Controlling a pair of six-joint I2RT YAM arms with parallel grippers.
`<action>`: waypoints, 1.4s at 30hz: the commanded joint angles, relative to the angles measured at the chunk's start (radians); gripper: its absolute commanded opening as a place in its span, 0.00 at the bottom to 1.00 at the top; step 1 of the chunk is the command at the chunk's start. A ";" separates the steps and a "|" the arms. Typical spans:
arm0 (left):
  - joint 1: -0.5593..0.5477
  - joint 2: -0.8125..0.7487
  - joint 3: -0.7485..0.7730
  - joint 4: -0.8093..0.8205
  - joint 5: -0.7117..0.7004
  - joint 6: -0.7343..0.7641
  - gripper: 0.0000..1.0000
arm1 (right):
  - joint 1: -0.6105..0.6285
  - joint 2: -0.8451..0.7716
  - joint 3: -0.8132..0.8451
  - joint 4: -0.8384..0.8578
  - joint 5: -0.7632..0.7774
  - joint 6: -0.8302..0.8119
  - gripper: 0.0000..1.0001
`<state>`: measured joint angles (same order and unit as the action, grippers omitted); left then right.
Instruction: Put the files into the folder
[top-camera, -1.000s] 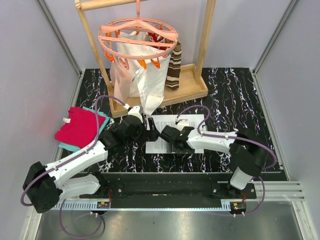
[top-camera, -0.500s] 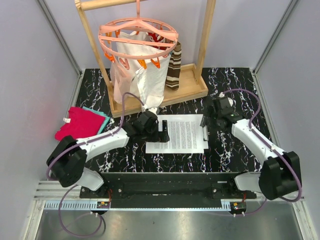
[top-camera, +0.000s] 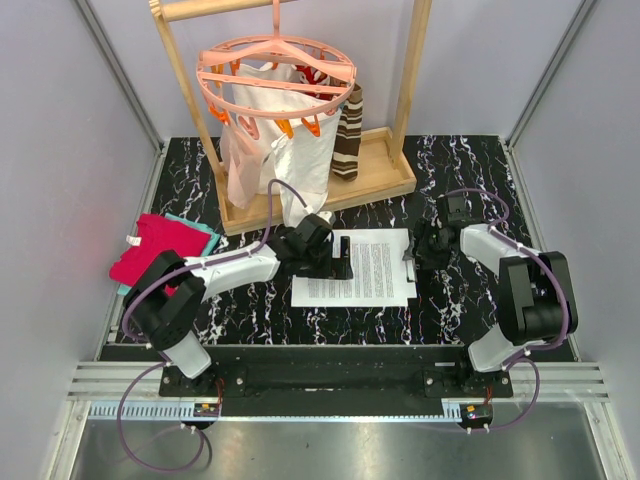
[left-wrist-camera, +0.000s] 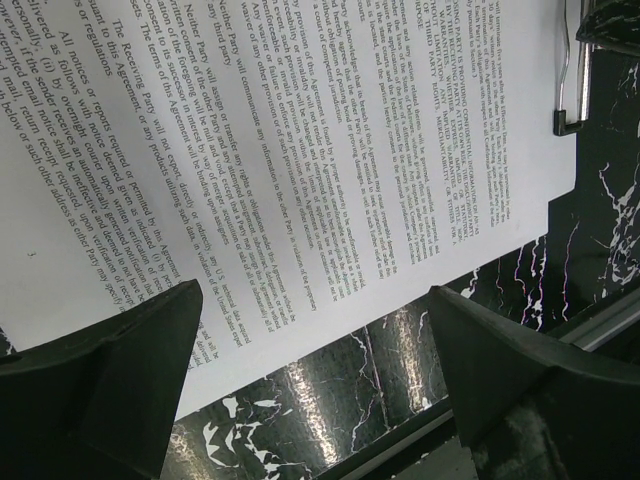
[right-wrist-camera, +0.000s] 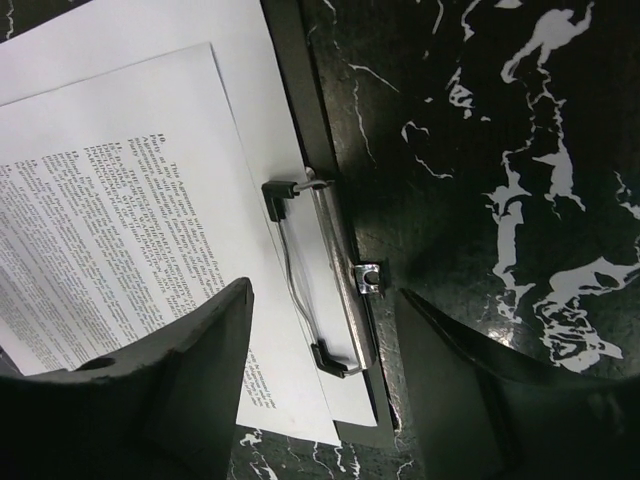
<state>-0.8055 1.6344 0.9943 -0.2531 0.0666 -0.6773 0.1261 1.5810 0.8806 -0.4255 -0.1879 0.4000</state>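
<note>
I am holding my left pincer (left-wrist-camera: 310, 395) spread wide just above the near-left part of the files (left-wrist-camera: 250, 150). The printed sheets are lying flat beneath and between its two fingers (left-wrist-camera: 100, 390), and I cannot tell whether the tips are touching the paper. My right pincer (right-wrist-camera: 325, 400) is likewise gaping open at the opposite, right-hand end of the sheets, its fingers straddling the metal clip (right-wrist-camera: 335, 250) there without pinching anything. The files are resting on the folder (right-wrist-camera: 312, 150), which is showing only as a narrow black strip along their right edge. The clip's wire is lying over the sheets' margin, and the top sheet is sitting slightly askew on the one under it. All of this is lying in the middle of the black veined worktop (top-camera: 480, 180), between my two arms. Off to the left, red-and-teal folded cloths (top-camera: 155, 250) are lying by the wall. Farther back, a wooden rack (top-camera: 375, 180) is standing with a pink ring hanger (top-camera: 275, 65), a white bag (top-camera: 290, 165) and a striped cloth (top-camera: 348, 140) hanging from it.
</note>
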 joint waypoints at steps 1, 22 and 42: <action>0.000 -0.008 0.026 0.026 0.006 0.030 0.99 | 0.001 0.020 0.001 0.059 -0.035 -0.026 0.64; 0.014 -0.059 -0.028 0.051 0.029 0.021 0.99 | 0.026 -0.036 0.081 -0.075 0.076 -0.079 0.58; 0.017 -0.074 -0.045 0.052 0.025 0.025 0.99 | 0.067 0.103 0.116 -0.041 0.050 -0.089 0.41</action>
<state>-0.7929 1.6035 0.9546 -0.2375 0.0757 -0.6586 0.1772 1.6650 0.9634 -0.4873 -0.1421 0.3256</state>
